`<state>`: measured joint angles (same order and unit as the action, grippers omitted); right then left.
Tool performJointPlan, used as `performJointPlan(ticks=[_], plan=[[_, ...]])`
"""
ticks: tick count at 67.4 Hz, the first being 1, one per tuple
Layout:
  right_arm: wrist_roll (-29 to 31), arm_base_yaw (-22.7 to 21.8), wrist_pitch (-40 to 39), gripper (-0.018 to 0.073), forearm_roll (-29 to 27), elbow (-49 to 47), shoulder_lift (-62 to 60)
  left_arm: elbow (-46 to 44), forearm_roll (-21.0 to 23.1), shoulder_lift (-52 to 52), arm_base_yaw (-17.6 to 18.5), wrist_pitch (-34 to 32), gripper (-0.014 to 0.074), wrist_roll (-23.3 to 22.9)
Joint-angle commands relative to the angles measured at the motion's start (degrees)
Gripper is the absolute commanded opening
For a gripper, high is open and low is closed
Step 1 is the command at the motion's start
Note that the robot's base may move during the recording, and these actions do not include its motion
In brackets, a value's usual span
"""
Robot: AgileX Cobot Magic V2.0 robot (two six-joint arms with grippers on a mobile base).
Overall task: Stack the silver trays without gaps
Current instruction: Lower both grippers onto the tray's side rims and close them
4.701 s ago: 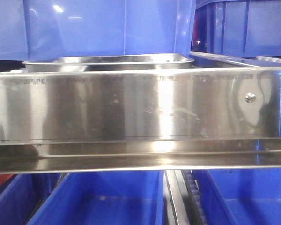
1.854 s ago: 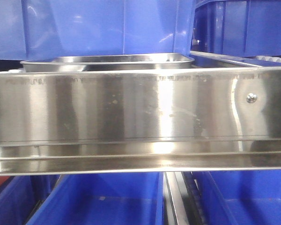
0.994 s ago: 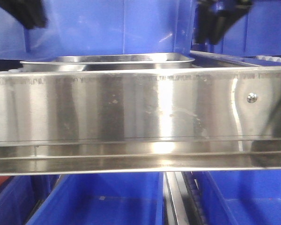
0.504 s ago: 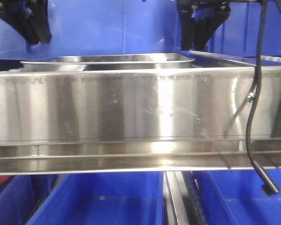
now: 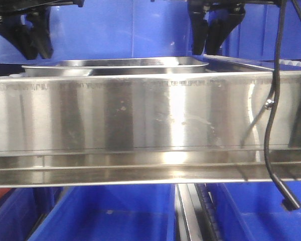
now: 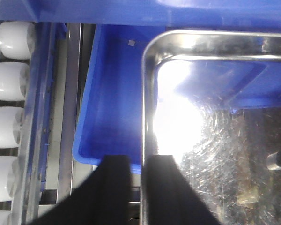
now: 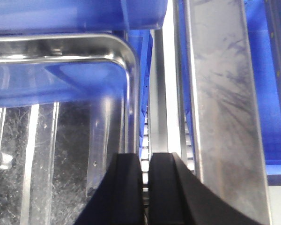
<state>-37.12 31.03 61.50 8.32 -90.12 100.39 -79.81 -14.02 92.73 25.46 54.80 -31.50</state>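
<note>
left gripper [image 6: 138, 161] hung just over the left rim of the silver tray [image 6: 210, 154], its black fingers [image 6: 116, 187] drawn near each other with only a narrow slit between them, pinching nothing; the rim ran under the slit and the inner finger, and whether anything touched it could not be told; right gripper [image 7: 145, 157] hung the same way at the tray's right rim, fingers close with a thin gap, gripping nothing, inner finger over the rim and outer finger over the track beside it; below the left rim lay a blue bin [image 6: 110, 98], and further left a row of white rollers [image 6: 9, 84]; from the front, a black cable [image 5: 272, 125] dangled nearest on the right, across the polished shelf rail [image 5: 140, 115] and close by its screw [image 5: 269, 103]; under the rail sat the lower blue bins [image 5: 115, 216]; behind the rail's top edge the tray rested level, only its rim and a strip of wall showing, with both grippers above its two ends; whether one tray or several nested ones lay there could not be told; behind it all rose an upper blue bin [image 5: 115, 25].
</note>
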Motion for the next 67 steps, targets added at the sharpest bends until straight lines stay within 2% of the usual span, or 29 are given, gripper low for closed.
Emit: performJointPlan(ticks=[1, 8, 14, 67], plan=[[-0.1, 0.1, 0.0, 0.0064, -0.2, -0.5, 0.0, -0.1, -0.1, -0.3, 0.2, -0.6, 0.0193, -0.6], [-0.1, 0.1, -0.4, 0.0193, -1.8, -0.5, 0.2, -0.1, -0.1, -0.3, 0.2, -1.7, 0.0239, -0.6], [-0.1, 0.1, -0.7, 0.025, -2.0, -0.5, 0.3, -0.1, 0.2, -0.3, 0.2, -2.4, 0.0232, -0.6], [-0.1, 0.1, -2.0, 0.0244, -2.5, -0.5, 3.5, 0.1, 2.4, 5.2, 0.1, -2.6, 0.023, -0.6]])
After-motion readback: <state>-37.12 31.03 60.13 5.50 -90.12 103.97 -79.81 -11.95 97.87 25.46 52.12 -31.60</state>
